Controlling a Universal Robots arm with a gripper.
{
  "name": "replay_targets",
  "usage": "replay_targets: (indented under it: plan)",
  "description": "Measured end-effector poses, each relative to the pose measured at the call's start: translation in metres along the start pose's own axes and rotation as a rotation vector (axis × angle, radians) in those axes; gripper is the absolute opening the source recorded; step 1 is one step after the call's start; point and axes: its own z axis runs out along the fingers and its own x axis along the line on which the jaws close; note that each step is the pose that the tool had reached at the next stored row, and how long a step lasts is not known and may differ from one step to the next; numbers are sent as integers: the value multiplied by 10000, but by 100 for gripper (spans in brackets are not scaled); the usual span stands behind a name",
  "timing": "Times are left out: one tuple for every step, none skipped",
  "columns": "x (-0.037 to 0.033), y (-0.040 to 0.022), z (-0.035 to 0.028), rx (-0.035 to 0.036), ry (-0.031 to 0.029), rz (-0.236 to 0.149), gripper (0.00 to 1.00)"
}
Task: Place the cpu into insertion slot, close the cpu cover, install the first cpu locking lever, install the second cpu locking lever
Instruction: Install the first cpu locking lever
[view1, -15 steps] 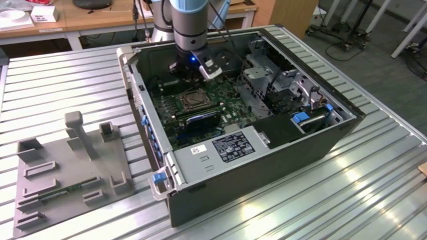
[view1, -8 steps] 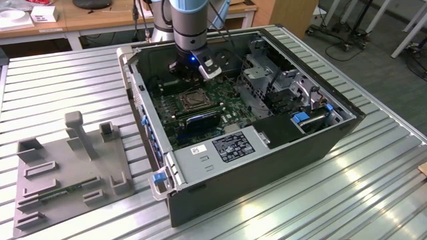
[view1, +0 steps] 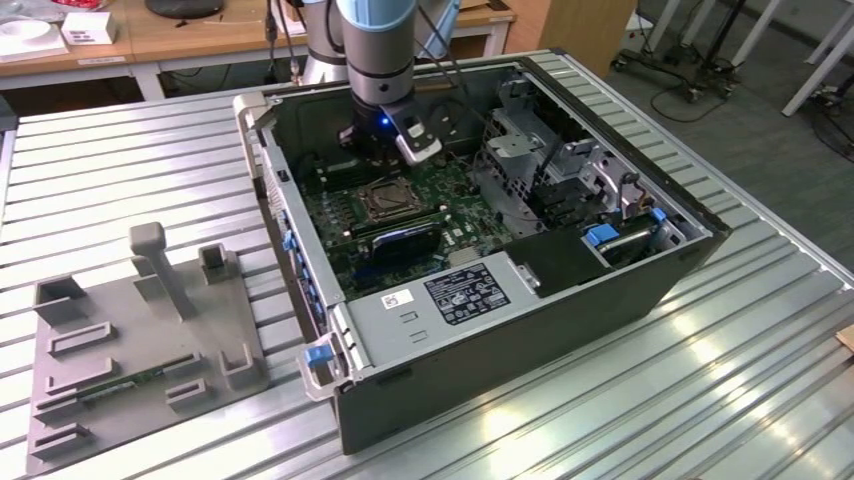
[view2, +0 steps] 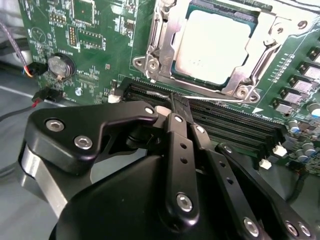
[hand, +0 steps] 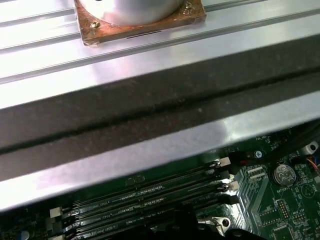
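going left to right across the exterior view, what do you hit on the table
grey fixture plate → blue latch at the case corner → insertion slot on the motherboard, just below the gripper → drive cage → blue tab by the case's right-hand corner

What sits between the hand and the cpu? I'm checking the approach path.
In the second wrist view, the long black memory slots run across the green board between the hand and the cpu.

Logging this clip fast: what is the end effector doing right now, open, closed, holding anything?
End effector: closed with nothing between its fingers, tips down at a thin lever beside the memory slots; the cpu already sits under the cpu cover.
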Motion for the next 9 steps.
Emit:
replay_targets:
  plan:
    - [0, -4, 6, 6, -14, 56, 11]
    - [0, -7, 10, 12, -28, 110, 11]
    - [0, -13, 21, 21, -58, 219, 11]
    - [1, -15, 25, 25, -67, 256, 11]
    - [1, -16, 27, 29, -73, 280, 11]
    - [1, -16, 27, 33, -78, 297, 11]
    - [1, -16, 28, 34, -82, 314, 11]
    - [1, -15, 29, 33, -87, 330, 11]
    - [2, -14, 30, 33, -92, 345, 11]
